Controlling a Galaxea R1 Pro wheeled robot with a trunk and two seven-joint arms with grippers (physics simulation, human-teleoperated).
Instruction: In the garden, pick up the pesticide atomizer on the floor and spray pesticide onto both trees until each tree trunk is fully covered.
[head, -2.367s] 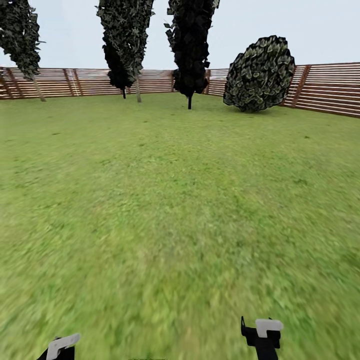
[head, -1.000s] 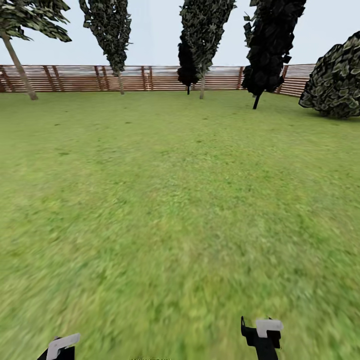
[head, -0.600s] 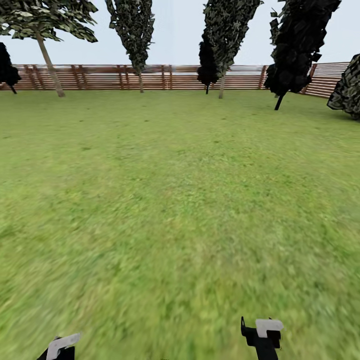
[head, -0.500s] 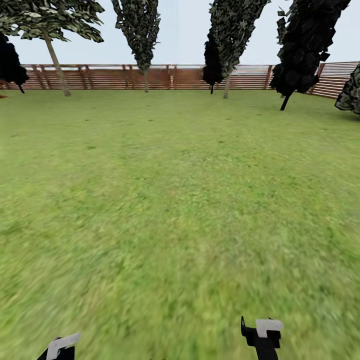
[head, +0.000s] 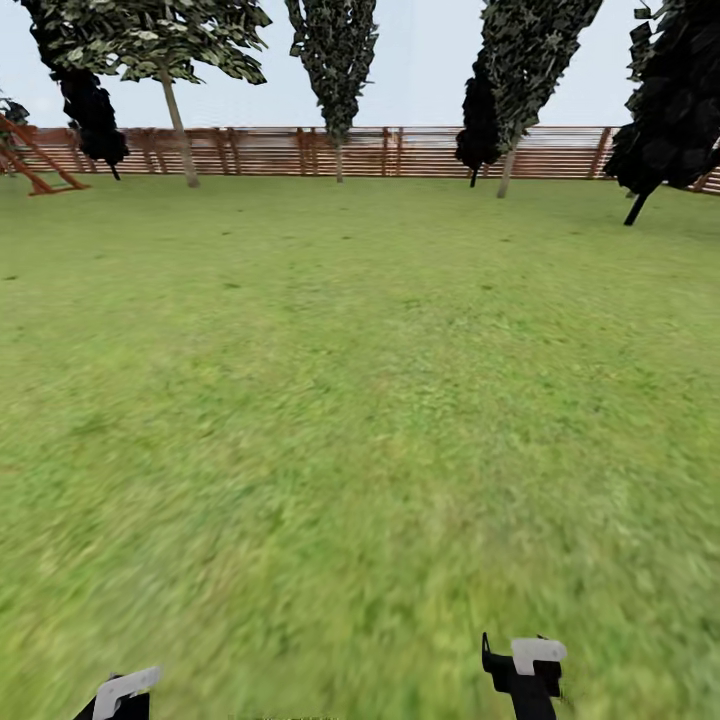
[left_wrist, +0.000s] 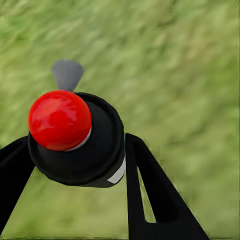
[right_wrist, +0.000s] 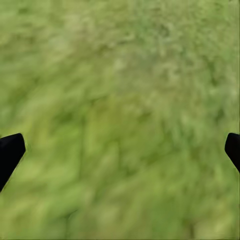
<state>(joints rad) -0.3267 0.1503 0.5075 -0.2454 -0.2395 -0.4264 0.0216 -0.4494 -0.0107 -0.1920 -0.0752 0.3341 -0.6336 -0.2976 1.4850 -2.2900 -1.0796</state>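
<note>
The left claw (left_wrist: 75, 165) is clamped around the pesticide atomizer (left_wrist: 80, 145), a black bottle with a round red cap on top. One black finger (left_wrist: 155, 195) sits on each side of it, pressed against it. A small grey nozzle sticks out past the cap, over the grass. So the bottle is already off the floor (head: 360, 420) and in the left arm, and that is the arm that must do the spraying.

The right claw (right_wrist: 120, 150) is spread wide with nothing in it. Just its two black tips peek in, with blurry grass between them.

In the head view both claws sit low, the left at about 7 o'clock and the right claw (head: 527, 672) at about 5 o'clock.

Far off by the brown fence (head: 420, 152) stand trees. One with a pale bare trunk (head: 180, 140) is at about 11 o'clock, well apart from the robot. I think the robot must drive much closer before spraying.
</note>
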